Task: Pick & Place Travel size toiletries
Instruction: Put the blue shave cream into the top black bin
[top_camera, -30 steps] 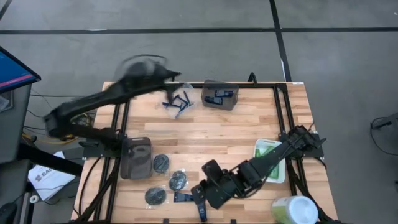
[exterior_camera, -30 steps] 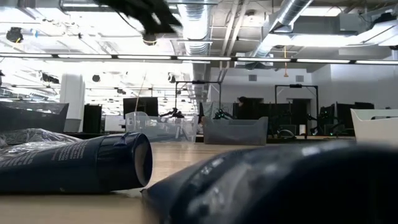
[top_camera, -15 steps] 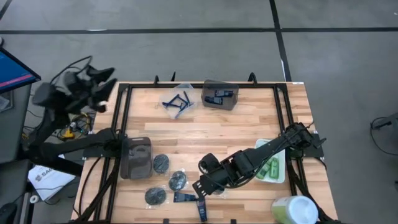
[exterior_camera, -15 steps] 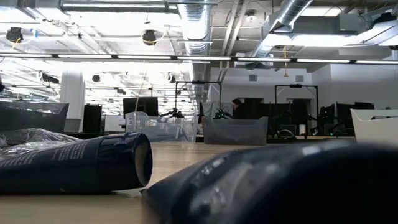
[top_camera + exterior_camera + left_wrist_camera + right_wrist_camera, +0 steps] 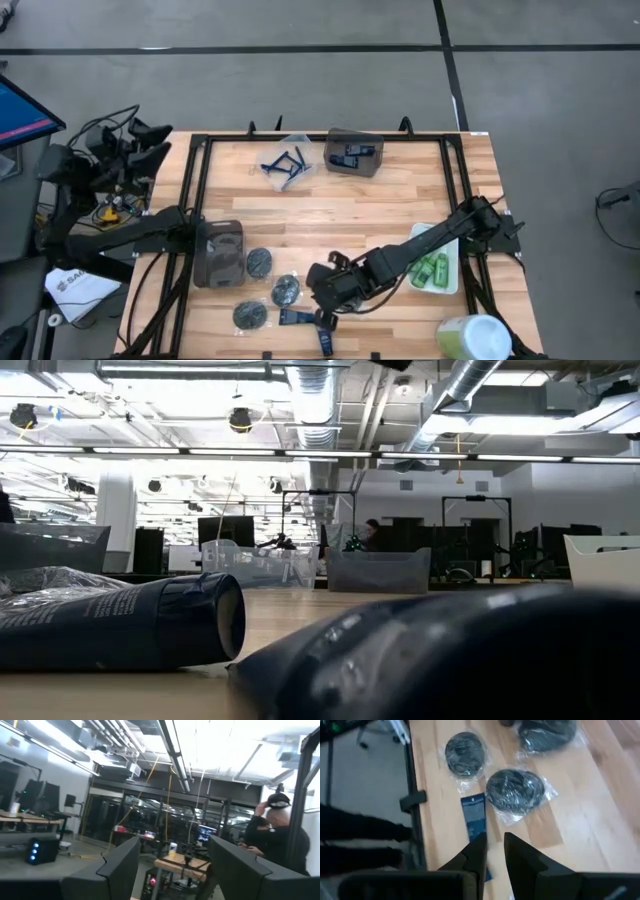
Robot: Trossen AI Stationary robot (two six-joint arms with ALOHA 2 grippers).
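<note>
tube: a dark navy tube [image 5: 294, 317] lies flat at the near edge of the counter [image 5: 380, 205], just beside the discs; a second one [image 5: 326, 343] lies nearer still, partly at the counter's rim.
right gripper: the right gripper [image 5: 322, 301] hangs low over the near tube, and in the right wrist view [image 5: 490, 851] the jaws stand a little apart with nothing between them, their tips over the tube's [image 5: 474, 815] near end.
left gripper: the left gripper [image 5: 140, 145] is raised off the counter at the far left, jaws open and empty.
how the tube handles: it looks light, thin and soft, with a smooth skin; I judge it can bend or slide when it is pinched, and it lies too flat for an easy hold.
where to hold: best across the narrow width, near the middle or toward the stiffer cap end, with the tips pressed down to the wood on both long sides.
discs: three dark discs in clear wrap [image 5: 286, 290] [image 5: 260, 262] [image 5: 249, 315] lie left of the gripper; the wrap is loose and slippery, so it may be caught by accident.
other items: blue razors [image 5: 283, 166] in a clear bin at the far side; green bottles [image 5: 433, 270] in the white tray [image 5: 417, 238] at the right.
risk: a jaw tip may push the tube away instead of closing on it.
</note>
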